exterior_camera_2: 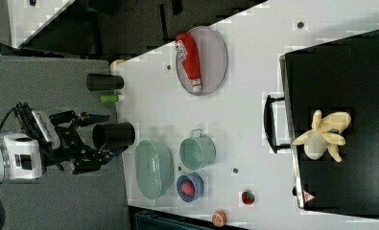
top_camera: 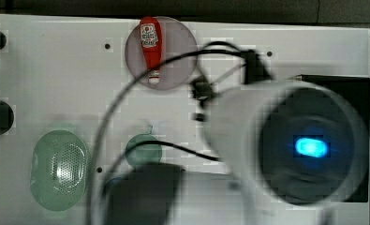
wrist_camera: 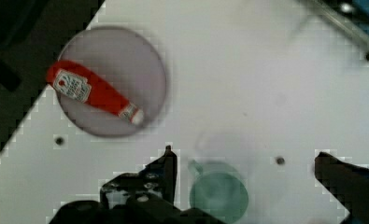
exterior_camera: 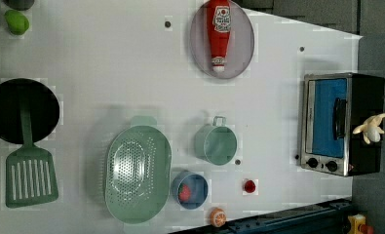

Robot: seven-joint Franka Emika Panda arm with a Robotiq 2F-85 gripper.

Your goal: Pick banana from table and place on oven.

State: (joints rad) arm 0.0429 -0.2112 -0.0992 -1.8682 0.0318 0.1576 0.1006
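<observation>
1. Two dark fingers of the gripper (exterior_camera_2: 97,135) are seen spread wide apart in the right view, with nothing held between them and nothing touched.
2. In the wrist view the gripper (wrist_camera: 247,170) is shown spread wide above the table (wrist_camera: 247,70), with a green cup (wrist_camera: 218,196) seen between the fingers, below them.
3. The banana (exterior_camera_2: 324,135) is found lying on the black top of the oven (exterior_camera_2: 350,62), in the right view.
4. Its peel is splayed into several strips, so a single long axis cannot be told; the pale tip is directed toward the right view's left, near the oven's front edge.
5. In the left view the banana (exterior_camera: 371,127) is seen at the oven's (exterior_camera: 326,122) top, to the right of the door handle.
6. A ketchup bottle (exterior_camera_2: 189,61) is laid on a grey plate (exterior_camera_2: 213,57), well apart from the oven.
</observation>
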